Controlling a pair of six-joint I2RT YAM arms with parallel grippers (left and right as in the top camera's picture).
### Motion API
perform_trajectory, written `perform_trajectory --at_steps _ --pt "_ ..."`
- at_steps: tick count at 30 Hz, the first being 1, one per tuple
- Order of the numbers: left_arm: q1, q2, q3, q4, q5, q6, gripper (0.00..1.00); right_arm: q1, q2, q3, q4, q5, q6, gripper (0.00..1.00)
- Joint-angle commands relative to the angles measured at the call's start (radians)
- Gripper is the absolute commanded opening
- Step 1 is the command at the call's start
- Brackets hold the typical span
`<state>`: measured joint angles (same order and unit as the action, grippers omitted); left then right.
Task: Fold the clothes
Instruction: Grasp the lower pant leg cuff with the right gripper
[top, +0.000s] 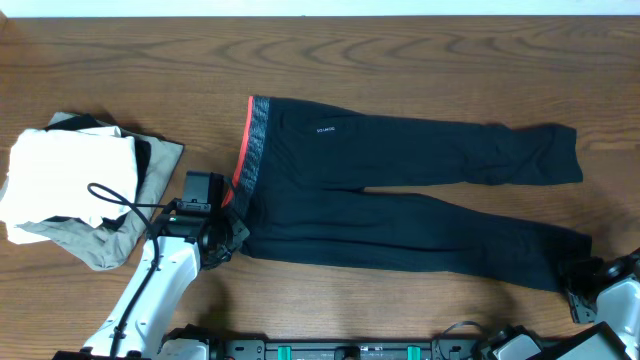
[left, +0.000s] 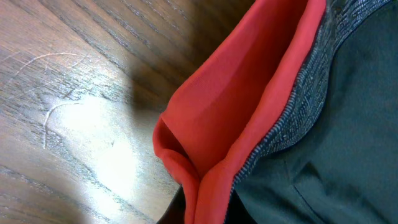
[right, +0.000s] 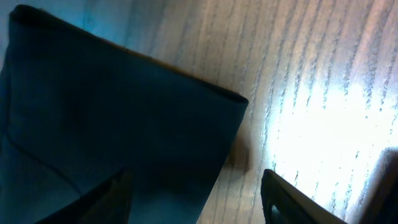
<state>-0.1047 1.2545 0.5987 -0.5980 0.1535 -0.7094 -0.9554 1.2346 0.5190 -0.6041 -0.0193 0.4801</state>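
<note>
Closest up, the left gripper (top: 232, 235) is clamped on the waistband corner of the leggings (top: 400, 190) (coral-red trim all bunched there). They're black with a grey waistband and a tiny white logo, lying flat mid-table (top: 400, 60), legs pointing right. The right gripper (top: 578, 282) sits with its jaws apart, straddling the near leg's hem.

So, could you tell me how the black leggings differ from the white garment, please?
The leggings lie spread out full length; the white garment is folded small. The leggings are black with red trim; the white garment is plain. Both are soft clothing.
</note>
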Motion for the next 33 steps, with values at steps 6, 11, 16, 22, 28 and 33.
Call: perform_trajectory --at_steps 6,11,16,22,28,33 --pt "0.003 -0.007 -0.006 -0.003 -0.007 0.006 0.06 -0.008 -0.004 -0.082 0.082 0.045 0.040 0.52" --pt "0.003 -0.007 -0.006 -0.003 -0.007 0.006 0.06 -0.008 -0.004 -0.098 0.113 0.046 0.039 0.49" --pt "0.003 -0.007 -0.006 -0.003 -0.007 0.006 0.06 -0.007 -0.004 -0.098 0.141 0.046 0.040 0.48" --pt "0.003 -0.007 -0.006 -0.003 -0.007 0.006 0.06 -0.007 -0.004 -0.117 0.193 0.045 0.048 0.45" --pt "0.003 -0.007 -0.006 -0.003 -0.007 0.006 0.06 -0.006 0.016 -0.163 0.261 0.043 0.051 0.30" --pt "0.003 -0.007 -0.006 -0.003 -0.007 0.006 0.06 -0.006 0.047 -0.162 0.280 -0.031 0.044 0.01"
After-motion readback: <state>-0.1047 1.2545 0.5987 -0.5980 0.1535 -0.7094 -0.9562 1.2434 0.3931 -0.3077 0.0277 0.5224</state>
